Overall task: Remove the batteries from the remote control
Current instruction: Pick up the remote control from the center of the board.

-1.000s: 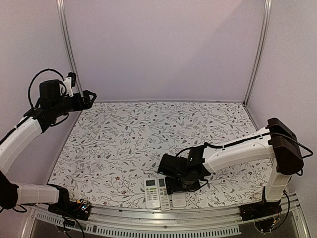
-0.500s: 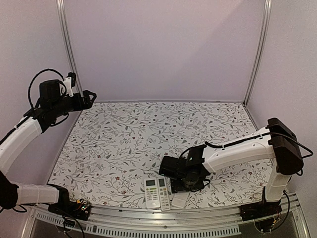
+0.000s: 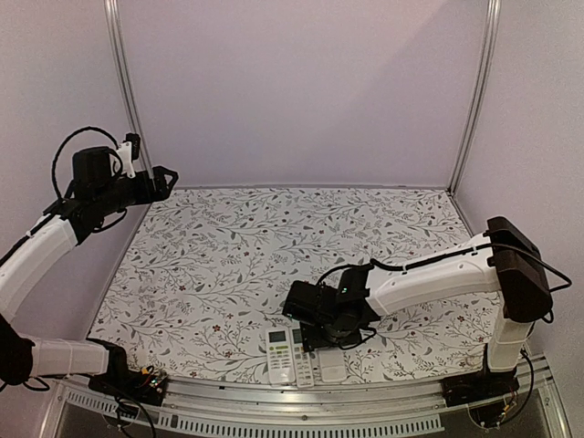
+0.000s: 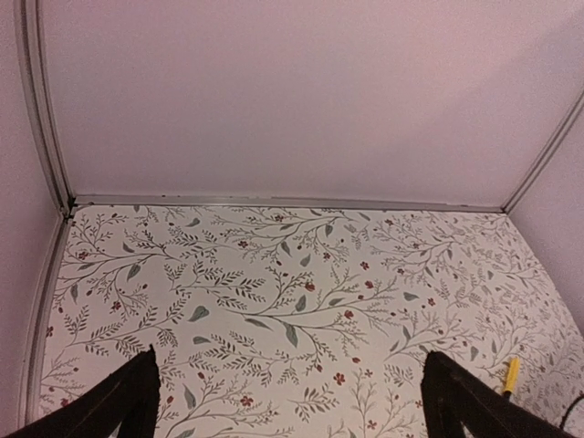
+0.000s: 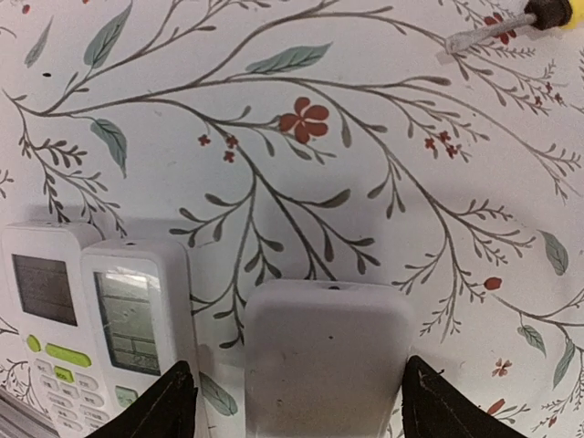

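Moved: the right gripper (image 5: 297,383) had shifted a little left along the near edge of the bench (image 3: 274,237), ending closer to the 2 face-up remotes than a second earlier; the left arm (image 3: 46,246) had not moved.
Right gripper: released, pointing down over the face-down remote (image 5: 324,351). Its 2 fingers (image 5: 173,406) stood on either side of the remote, with a strip of bench showing on the left side and the right finger just beside the casing.
Face-down remote: lay flat at the middle of the near edge with its plain white back up.
Batteries: none showed in any view, and I could not tell whether they sat inside the face-down remote.
Face-up remotes: the outer remote (image 5: 41,310) and the inner remote (image 5: 137,315) lay touching side by side with their display screens up, just left of the face-down remote.
Left gripper (image 4: 290,358): released, its jaws spread wide, held high over the bench's far left corner.
Screwdriver (image 5: 497,29): lay on the bench farther in than the remotes, well apart from them.
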Controlling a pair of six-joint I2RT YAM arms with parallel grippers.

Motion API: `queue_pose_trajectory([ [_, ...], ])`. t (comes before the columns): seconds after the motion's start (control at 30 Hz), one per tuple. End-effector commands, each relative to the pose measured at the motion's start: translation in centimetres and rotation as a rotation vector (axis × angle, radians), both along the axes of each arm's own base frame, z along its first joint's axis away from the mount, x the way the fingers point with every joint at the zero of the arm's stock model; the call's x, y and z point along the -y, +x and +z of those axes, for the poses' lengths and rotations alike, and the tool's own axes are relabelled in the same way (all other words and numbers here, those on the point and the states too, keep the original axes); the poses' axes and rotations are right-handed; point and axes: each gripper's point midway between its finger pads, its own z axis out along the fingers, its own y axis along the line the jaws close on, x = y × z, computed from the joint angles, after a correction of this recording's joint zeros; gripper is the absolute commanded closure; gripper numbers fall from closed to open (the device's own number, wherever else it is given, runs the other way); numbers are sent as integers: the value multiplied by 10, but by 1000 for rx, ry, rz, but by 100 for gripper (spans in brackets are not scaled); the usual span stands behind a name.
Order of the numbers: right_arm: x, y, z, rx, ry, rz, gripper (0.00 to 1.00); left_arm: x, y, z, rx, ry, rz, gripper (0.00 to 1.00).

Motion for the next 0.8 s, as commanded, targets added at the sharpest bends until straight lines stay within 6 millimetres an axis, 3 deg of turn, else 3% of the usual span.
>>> queue_pose_trajectory([
  [0.0,-19,5,-2,20,19,53,25,3,-3,1,7,-10,-14,0],
  [0.33,18,-8,-10,-26,-53,-14,28,4,-4,2,11,-14,-17,0],
  [0.77,12,-7,-10,-16,-49,-11,35,4,-4,1,7,-17,-16,0],
])
